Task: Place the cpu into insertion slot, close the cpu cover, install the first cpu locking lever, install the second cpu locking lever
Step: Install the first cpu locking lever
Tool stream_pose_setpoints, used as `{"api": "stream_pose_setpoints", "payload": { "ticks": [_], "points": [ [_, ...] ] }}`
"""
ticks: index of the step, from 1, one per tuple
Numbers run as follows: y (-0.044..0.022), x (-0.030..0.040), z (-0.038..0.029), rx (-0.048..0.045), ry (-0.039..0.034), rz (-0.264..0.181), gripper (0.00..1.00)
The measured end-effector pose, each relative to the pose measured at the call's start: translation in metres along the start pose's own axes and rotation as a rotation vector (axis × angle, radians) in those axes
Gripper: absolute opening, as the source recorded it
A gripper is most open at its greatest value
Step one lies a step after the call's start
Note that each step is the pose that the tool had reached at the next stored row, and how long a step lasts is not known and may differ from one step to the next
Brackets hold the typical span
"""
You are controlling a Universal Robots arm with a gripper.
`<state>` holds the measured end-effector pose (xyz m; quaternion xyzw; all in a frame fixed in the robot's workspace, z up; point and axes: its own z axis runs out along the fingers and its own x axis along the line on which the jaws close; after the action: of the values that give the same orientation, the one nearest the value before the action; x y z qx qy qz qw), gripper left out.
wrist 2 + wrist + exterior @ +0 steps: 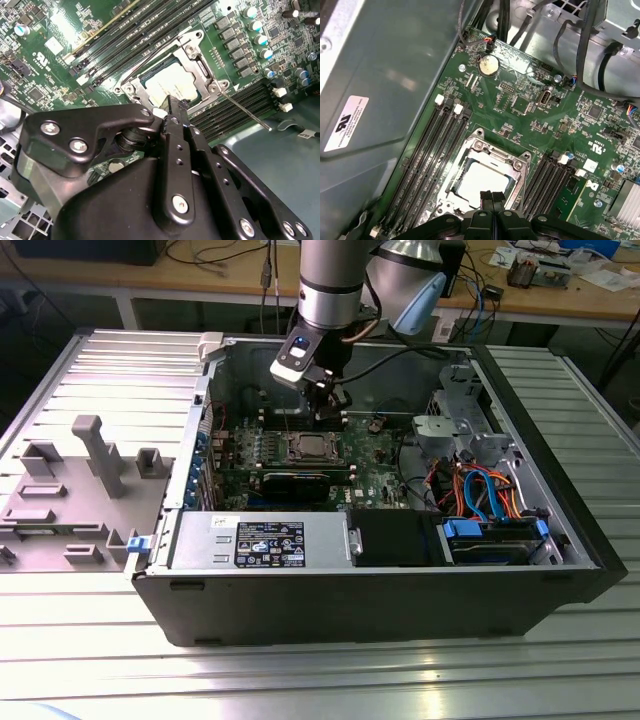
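The cpu (481, 181) lies flat in the insertion slot (308, 448) on the green board, its pale silver face (172, 82) showing through the cut-out of the cpu cover (521, 169). The cover's metal frame (199, 59) lies down around the chip. One thin locking lever (247, 112) sticks out slantwise over the memory slots, off its catch. My gripper (492, 196) hangs just above the edge of the socket with its black fingertips pressed together and nothing between them. In the exterior view the gripper (330, 412) is inside the computer case, right behind the socket.
Long black memory slots (427, 150) flank the socket on both sides. The grey case wall (385, 75) stands close by. Cable bundles (480, 490) and a drive bay sit at the exterior view's right, and a long black expansion card (295, 483) lies in front of the socket.
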<state>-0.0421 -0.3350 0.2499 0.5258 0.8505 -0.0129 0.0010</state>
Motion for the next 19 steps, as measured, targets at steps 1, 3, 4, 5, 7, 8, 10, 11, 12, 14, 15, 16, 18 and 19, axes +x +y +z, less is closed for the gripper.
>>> {"api": "stream_pose_setpoints", "payload": {
  "ticks": [1, 3, 4, 5, 7, 8, 10, 11, 12, 14, 15, 16, 18, 19],
  "points": [
    [0.0000, 0.0000, 0.0000, 0.0000, 0.0000, -0.001, 0.11],
    [0.0000, 0.0000, 0.0000, -0.0001, 0.0000, -0.002, 0.11],
    [0.0000, 0.0000, 0.0000, 0.0000, 0.0000, -0.002, 0.11],
    [0.0000, 0.0000, 0.0000, -0.0001, 0.0000, -0.003, 0.11],
    [0.0000, 0.0000, 0.0000, -0.0001, -0.0001, -0.004, 0.11],
    [0.0000, 0.0000, 0.0000, -0.0001, -0.0001, -0.004, 0.11],
    [0.0000, 0.0000, 0.0000, 0.0000, -0.0001, -0.005, 0.11],
    [0.0000, 0.0000, 0.0000, -0.0001, -0.0001, -0.005, 0.11],
    [0.0000, 0.0000, 0.0000, -0.0001, -0.0001, -0.006, 0.11],
    [0.0000, 0.0000, 0.0000, -0.0001, -0.0001, -0.006, 0.11],
    [0.0000, 0.0000, 0.0000, -0.0001, -0.0001, -0.007, 0.11],
    [0.0000, 0.0000, 0.0000, -0.0002, -0.0001, -0.007, 0.11],
    [0.0000, 0.0000, -0.0001, -0.0002, -0.0001, -0.007, 0.11],
    [0.0000, 0.0000, -0.0001, -0.0002, -0.0001, -0.007, 0.11]
  ]
}}
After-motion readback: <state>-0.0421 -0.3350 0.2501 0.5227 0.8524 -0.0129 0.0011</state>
